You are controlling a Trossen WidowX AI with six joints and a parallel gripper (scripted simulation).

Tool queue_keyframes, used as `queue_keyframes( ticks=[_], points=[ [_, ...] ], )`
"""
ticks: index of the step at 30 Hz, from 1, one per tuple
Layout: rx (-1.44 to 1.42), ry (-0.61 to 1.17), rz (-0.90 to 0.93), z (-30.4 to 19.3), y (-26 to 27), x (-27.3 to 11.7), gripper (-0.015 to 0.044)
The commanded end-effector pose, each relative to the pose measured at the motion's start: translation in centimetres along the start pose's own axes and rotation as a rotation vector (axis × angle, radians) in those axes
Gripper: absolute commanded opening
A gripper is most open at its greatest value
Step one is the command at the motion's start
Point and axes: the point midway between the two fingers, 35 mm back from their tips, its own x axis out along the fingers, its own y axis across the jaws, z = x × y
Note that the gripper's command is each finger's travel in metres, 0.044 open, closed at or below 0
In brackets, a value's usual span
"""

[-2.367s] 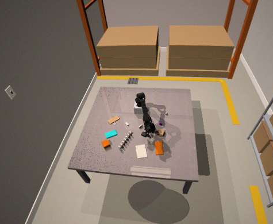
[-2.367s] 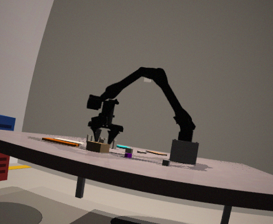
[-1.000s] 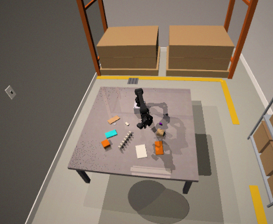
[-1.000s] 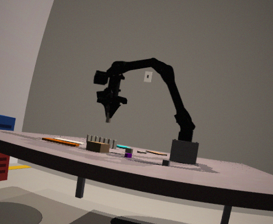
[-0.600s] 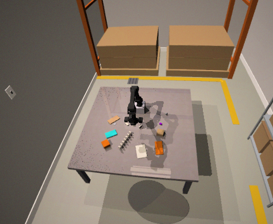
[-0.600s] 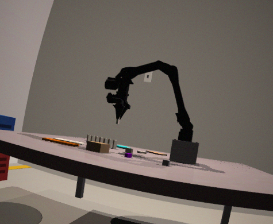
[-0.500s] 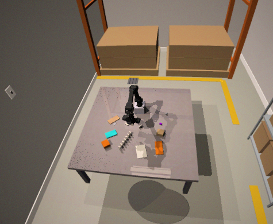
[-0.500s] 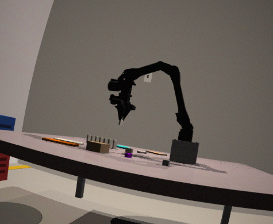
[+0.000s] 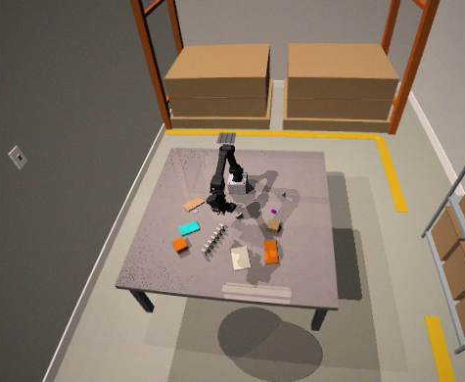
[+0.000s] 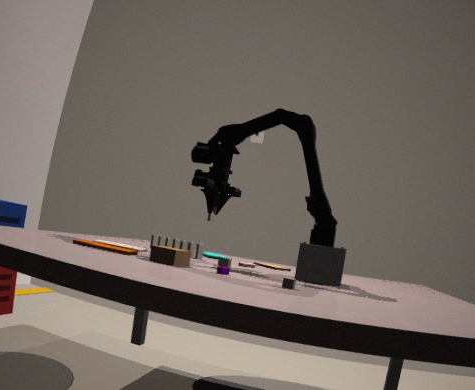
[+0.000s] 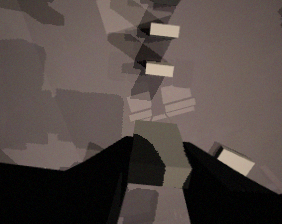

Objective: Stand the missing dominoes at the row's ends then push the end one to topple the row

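A row of several pale dominoes (image 9: 212, 239) stands on the grey table, left of the middle; it also shows in the exterior view (image 10: 174, 243). My gripper (image 9: 218, 209) hangs well above the table just beyond the row's far end (image 10: 210, 214). It is shut on a pale domino (image 11: 159, 152), held between the dark fingers. In the wrist view two pale dominoes (image 11: 164, 30) (image 11: 159, 69) show ahead on the table, and another pale domino (image 11: 235, 161) lies to the right of the fingers. A small loose piece (image 9: 240, 215) lies near the arm.
Around the row lie a tan card (image 9: 193, 204), a cyan tile (image 9: 189, 228), an orange block (image 9: 180, 244), a cream sheet (image 9: 240, 257), an orange tile (image 9: 270, 251), a brown box (image 9: 273, 225) and a purple cube (image 9: 273, 211). The arm's base (image 9: 238, 184) stands behind.
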Motion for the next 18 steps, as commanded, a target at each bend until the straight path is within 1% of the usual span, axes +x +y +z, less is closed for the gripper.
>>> queue_keyframes(
  ticks=[1, 13, 15, 18],
  points=[
    [0.008, 0.018, -0.008, 0.0, -0.1, 3.1, 0.0107],
    [0.008, 0.018, -0.009, -0.6, -0.3, 11.0, 0.0107],
    [0.008, 0.019, -0.009, -0.8, -0.3, 11.8, 0.0107],
    [0.008, 0.019, -0.009, -0.8, -0.3, 11.9, 0.0107]
  ],
)
